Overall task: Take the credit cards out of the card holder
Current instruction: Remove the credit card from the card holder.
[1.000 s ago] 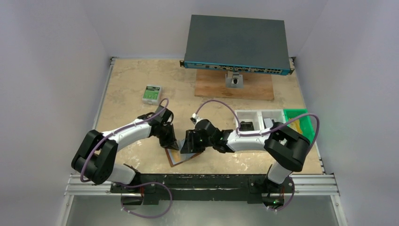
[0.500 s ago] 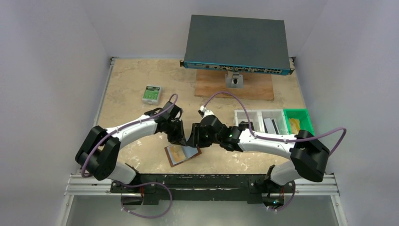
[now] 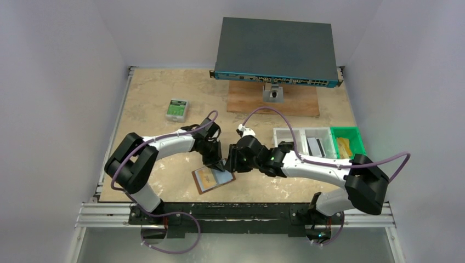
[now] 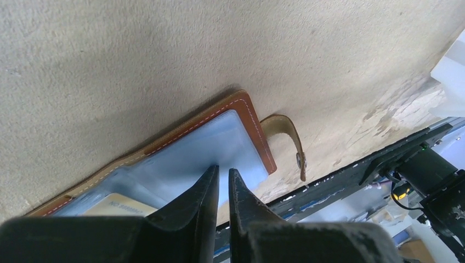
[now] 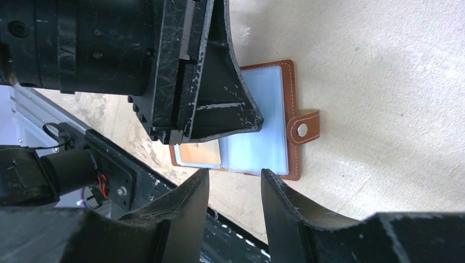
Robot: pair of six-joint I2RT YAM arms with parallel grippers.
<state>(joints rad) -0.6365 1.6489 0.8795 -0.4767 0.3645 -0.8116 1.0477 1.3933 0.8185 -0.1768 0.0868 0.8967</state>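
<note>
Fingers (image 4: 204, 189) of left gripper (image 4: 222, 171) pinched nearly together, gripping nothing, tips down on blue pocket of open holder (image 4: 219, 137) lying flat beneath. Right gripper (image 5: 234, 174) parted, empty, holder just ahead of its tips. Orange card (image 5: 200, 154) tucked beside left tips; snap tab (image 5: 303, 129) beyond.

Table (image 3: 148, 93): card holder (image 3: 207, 181), box (image 3: 176, 109), maybe bins (image 3: 305, 137)
</note>
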